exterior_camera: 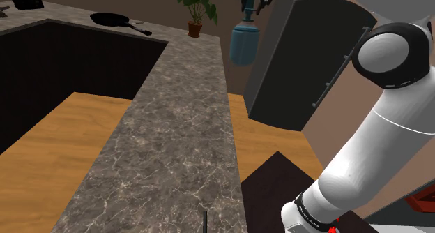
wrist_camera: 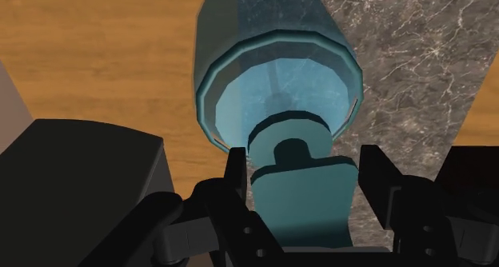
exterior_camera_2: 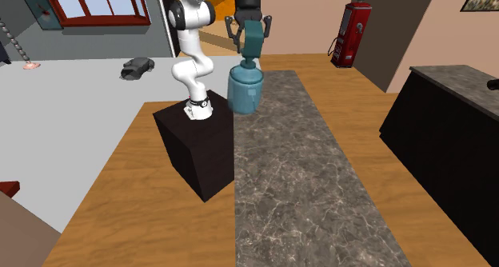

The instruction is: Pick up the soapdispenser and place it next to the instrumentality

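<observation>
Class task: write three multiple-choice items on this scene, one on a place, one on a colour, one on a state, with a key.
1. The black pan lies on: A a chair; B the marble counter; C a shelf.
2. The soap dispenser is: A red; B yellow; C teal.
3. The jaws are: A clasping the dispenser's pump head; B shut on nothing; C open above the pan.
Key: 1 B, marble lies under it; 2 C, teal in all views; 3 A, they grip its pump in the wrist view.
</observation>
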You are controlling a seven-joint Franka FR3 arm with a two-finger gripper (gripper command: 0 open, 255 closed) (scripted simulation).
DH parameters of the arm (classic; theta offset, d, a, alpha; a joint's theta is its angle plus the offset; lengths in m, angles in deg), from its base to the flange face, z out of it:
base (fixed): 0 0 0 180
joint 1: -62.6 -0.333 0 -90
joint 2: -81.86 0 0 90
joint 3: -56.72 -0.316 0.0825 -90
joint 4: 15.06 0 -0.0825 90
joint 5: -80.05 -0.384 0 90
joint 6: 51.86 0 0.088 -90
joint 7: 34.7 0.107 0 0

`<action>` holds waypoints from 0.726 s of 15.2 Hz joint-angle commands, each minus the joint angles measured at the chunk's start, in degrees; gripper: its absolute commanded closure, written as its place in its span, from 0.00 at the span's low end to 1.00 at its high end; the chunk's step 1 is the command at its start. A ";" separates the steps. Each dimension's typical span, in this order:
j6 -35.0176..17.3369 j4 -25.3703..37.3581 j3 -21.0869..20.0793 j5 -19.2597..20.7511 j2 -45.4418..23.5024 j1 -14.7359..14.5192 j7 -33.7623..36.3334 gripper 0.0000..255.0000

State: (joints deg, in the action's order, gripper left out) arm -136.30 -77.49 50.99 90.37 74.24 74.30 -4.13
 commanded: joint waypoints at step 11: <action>-7.74 -28.84 -4.29 -0.87 19.64 -4.04 10.11 1.00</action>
State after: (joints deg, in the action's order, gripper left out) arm -143.51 -103.99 47.16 89.65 92.17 70.65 4.98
